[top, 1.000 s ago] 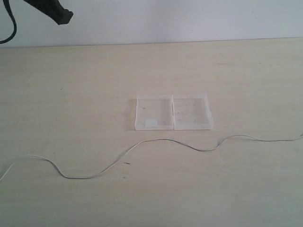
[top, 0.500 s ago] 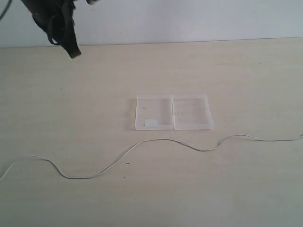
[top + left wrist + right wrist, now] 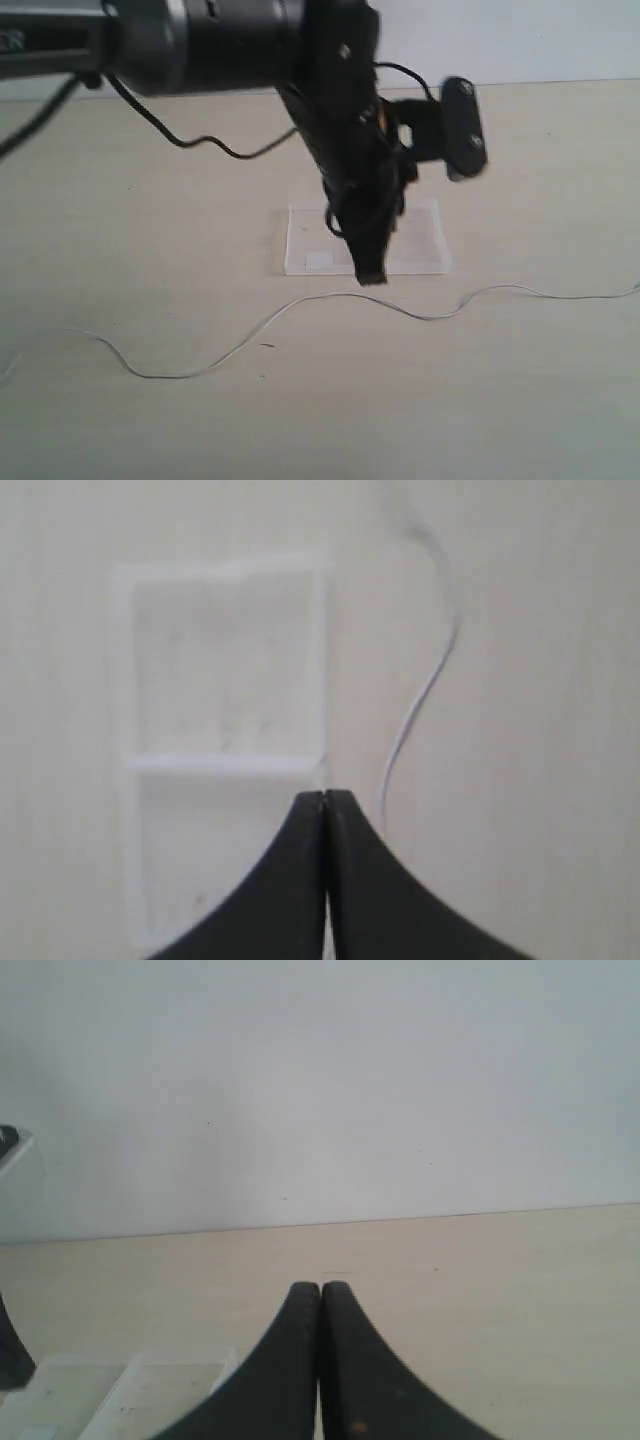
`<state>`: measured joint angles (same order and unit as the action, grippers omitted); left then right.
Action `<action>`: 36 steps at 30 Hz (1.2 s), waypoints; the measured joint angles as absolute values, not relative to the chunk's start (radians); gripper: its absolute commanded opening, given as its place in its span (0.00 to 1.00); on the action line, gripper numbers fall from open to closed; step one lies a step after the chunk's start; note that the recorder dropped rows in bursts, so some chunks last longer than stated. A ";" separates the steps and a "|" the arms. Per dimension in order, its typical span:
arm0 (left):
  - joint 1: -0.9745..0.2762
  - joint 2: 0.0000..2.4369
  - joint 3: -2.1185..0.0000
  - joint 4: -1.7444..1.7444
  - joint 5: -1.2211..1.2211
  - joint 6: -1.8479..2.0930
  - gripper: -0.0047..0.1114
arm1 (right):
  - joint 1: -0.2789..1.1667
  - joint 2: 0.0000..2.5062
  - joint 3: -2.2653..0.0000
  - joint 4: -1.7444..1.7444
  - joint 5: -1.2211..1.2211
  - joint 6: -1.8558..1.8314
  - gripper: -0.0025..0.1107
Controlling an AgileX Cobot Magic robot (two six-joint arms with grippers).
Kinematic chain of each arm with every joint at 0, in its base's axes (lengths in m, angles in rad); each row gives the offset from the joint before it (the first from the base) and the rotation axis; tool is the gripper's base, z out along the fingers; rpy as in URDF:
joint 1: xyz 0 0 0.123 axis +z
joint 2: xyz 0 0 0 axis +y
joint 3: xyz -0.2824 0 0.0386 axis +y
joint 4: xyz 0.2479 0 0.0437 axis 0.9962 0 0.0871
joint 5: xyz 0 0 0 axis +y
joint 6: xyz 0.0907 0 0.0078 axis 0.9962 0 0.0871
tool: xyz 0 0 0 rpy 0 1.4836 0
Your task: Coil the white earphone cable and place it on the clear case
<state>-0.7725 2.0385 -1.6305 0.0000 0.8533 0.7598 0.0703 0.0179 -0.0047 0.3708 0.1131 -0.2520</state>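
Observation:
The white earphone cable lies uncoiled in a long wavy line across the table, in front of the clear case. The case lies open and flat, with a small white rectangle in its left half. My left gripper reaches in from the upper left, shut and empty, its tip over the case's front edge and just behind the cable. The left wrist view shows the left gripper shut over the case, with the cable beside it. The right gripper is shut and empty, and out of the exterior view.
The left arm's black body and cables span the upper left and hide the case's middle. A pale wall runs behind the table's far edge. A pale translucent shape sits low in the right wrist view.
The left arm has swung from the far upper left down and rightward, and its shut gripper now hangs over the case. Cable and case lie as before.

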 measured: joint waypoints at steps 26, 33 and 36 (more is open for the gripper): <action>-0.899 2.332 -1.886 -0.169 0.762 0.553 0.04 | 0.070 0.018 -0.005 0.371 0.113 -0.252 0.02; -0.897 2.334 -1.890 -0.189 0.738 0.568 0.04 | 0.070 0.018 -0.005 0.371 0.113 -0.252 0.02; -0.897 2.334 -1.890 -0.191 0.731 0.572 0.11 | 0.070 0.018 -0.005 0.371 0.113 -0.252 0.02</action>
<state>-0.8968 2.3342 -1.8903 -0.1909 0.7312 0.5719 0.0703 0.0179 -0.0047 0.3708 0.1131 -0.2520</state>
